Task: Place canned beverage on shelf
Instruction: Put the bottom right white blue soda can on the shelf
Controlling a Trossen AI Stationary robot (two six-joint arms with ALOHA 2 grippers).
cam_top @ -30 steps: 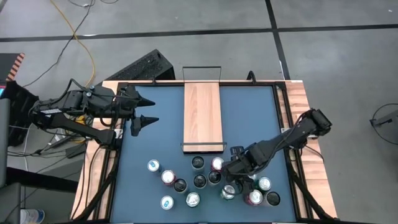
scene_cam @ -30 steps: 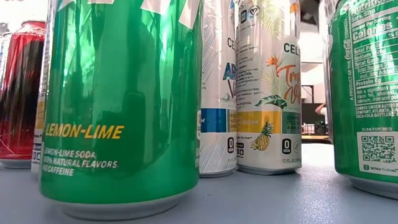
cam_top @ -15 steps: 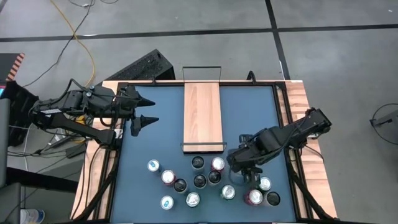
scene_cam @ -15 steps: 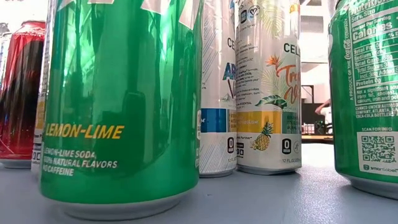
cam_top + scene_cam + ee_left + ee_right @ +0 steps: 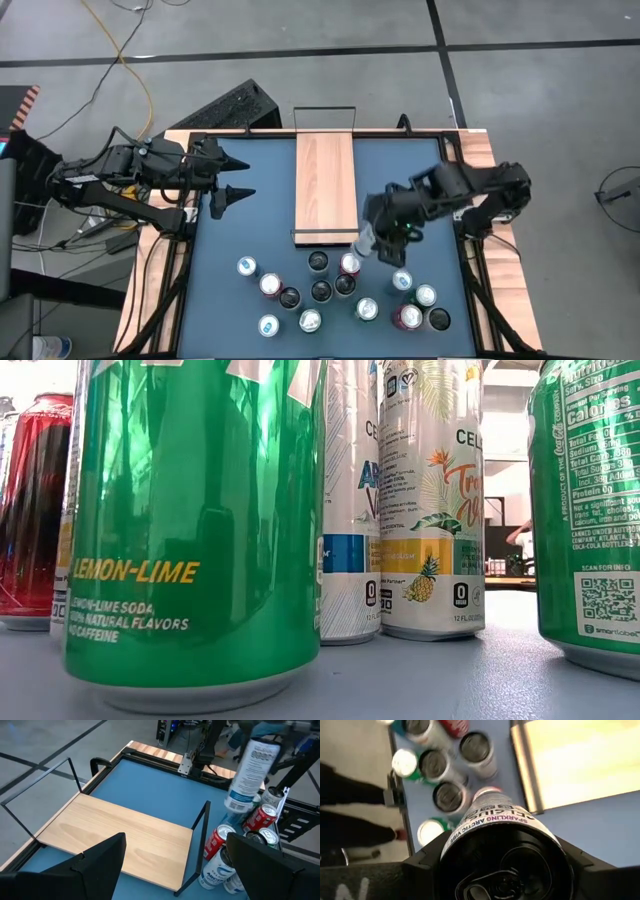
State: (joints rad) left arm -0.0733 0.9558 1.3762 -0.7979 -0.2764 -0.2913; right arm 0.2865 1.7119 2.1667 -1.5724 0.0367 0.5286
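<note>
The shelf (image 5: 326, 185) is a pale wood plank with a black wire rail at each short end, lying on the blue table; it also shows in the left wrist view (image 5: 120, 840). My right gripper (image 5: 388, 232) hovers off the shelf's near right corner, shut on a tall white canned beverage (image 5: 252, 770). Several other cans (image 5: 320, 290) stand on their bases near the table's front edge. My left gripper (image 5: 235, 175) waits open at the table's left, pointing toward the shelf. My right gripper pinches the white can's upper wall (image 5: 452, 847), just below its top rim, with one finger (image 5: 427, 870) on each side. The fingers come from above, slanting down. The can hangs below them, tilted and lifted clear of the table and of the other cans.
The standing cans crowd the near part of the table; in the low view a green lemon-lime can (image 5: 195, 530) and a second green can (image 5: 590, 510) fill the front. Bare blue table (image 5: 410, 170) lies right of the shelf. Pale wooden strips (image 5: 485, 170) edge the table.
My right gripper has risen from among the cans near the front edge and gone toward the shelf's near right corner, rolling somewhat. The white can has come up with it, lifted clear of the table and now tilted.
</note>
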